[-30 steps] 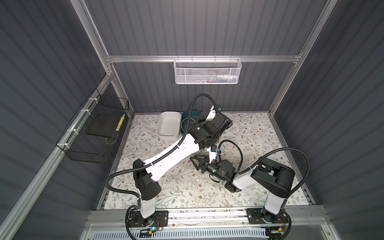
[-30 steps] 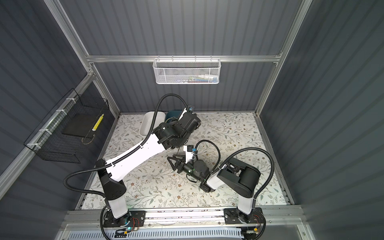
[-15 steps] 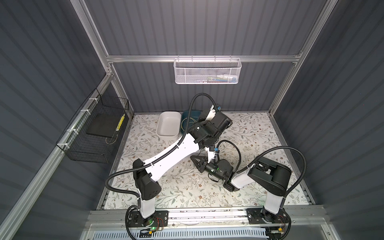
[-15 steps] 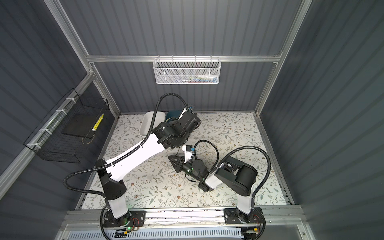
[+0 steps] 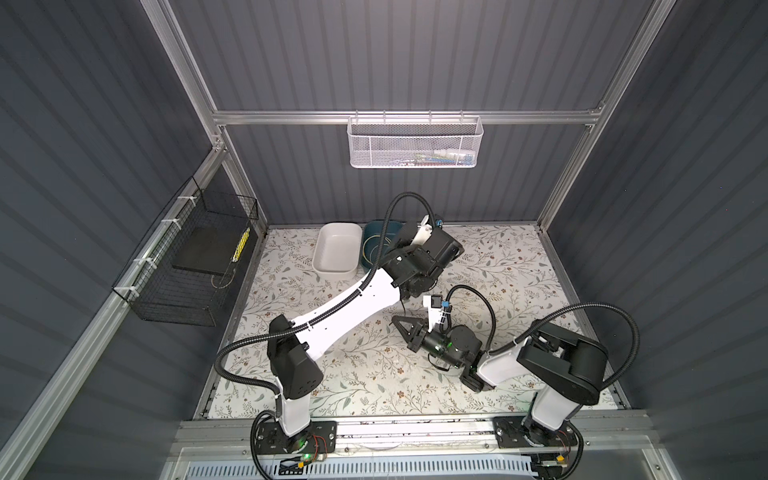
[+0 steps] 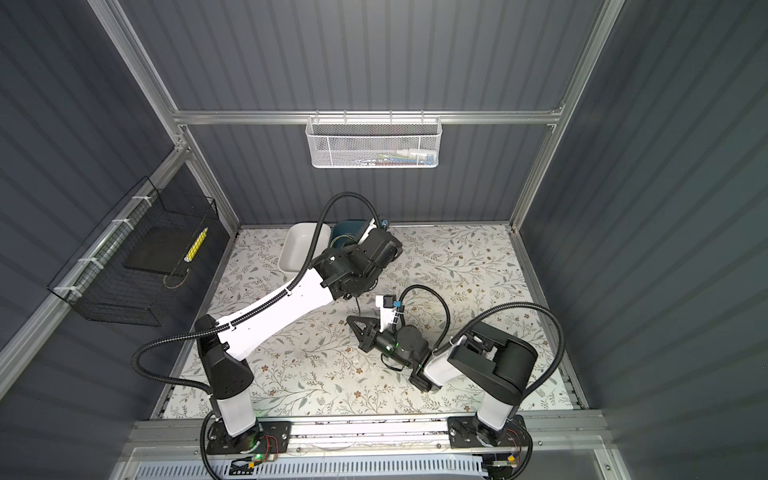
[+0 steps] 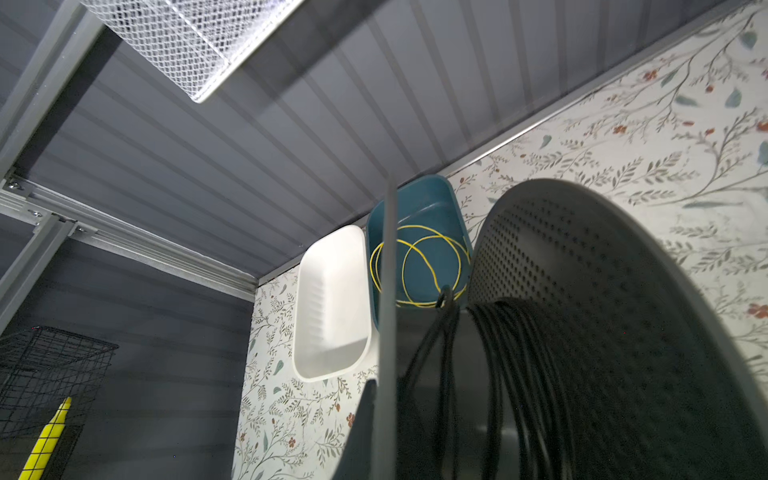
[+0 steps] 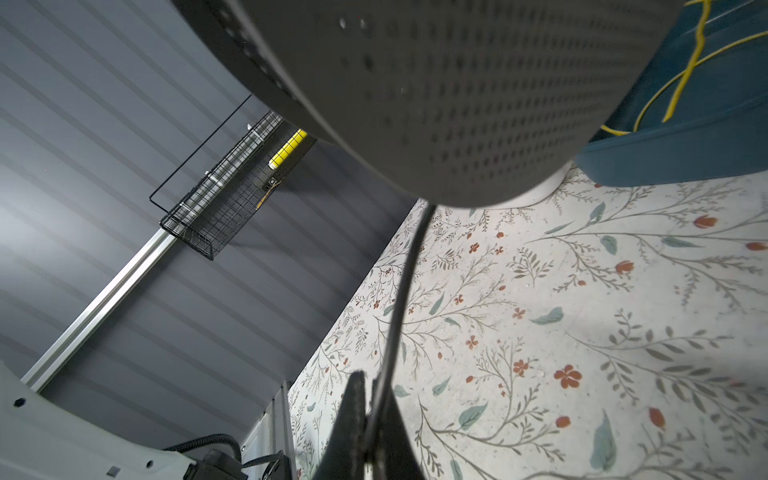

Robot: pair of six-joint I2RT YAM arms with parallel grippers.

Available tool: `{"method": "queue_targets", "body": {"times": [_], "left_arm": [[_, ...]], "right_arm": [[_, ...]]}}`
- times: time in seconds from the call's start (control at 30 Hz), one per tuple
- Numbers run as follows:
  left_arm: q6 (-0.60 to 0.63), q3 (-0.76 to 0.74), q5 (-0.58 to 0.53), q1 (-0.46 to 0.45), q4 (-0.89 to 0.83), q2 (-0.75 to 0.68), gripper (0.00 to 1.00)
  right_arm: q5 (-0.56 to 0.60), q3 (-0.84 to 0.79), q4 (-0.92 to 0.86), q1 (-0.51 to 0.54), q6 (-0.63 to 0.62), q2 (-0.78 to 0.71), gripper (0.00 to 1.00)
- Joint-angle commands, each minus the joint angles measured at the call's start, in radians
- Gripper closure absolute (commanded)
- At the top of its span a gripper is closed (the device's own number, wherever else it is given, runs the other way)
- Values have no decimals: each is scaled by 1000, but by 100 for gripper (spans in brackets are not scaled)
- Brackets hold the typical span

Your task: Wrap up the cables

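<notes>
Nothing legible so far: the packets in the white mesh basket point(image 5: 395, 145) are too blurred to read, and the yellow item point(image 5: 241, 245) in the black wire basket point(image 5: 174, 303) shows no readable marks.

A thin black wire point(image 8: 398, 309) is pinched in the closed right gripper point(image 8: 368, 401) and is led ahead to a perforated grey disc point(image 8: 436, 104); beyond it, a yellow wire point(image 8: 688, 70) is seen in a teal bin point(image 8: 665, 162).
</notes>
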Motion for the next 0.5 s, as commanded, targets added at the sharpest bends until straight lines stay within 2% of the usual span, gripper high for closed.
{"method": "queue_targets", "body": {"times": [0.0, 0.47], "left_arm": [[62, -23, -103, 14, 91, 28, 100], [52, -197, -118, 13, 121, 38, 100]], "right_arm": [[-5, -41, 21, 28, 14, -44, 98], [27, -149, -3, 39, 20, -166, 100]]}}
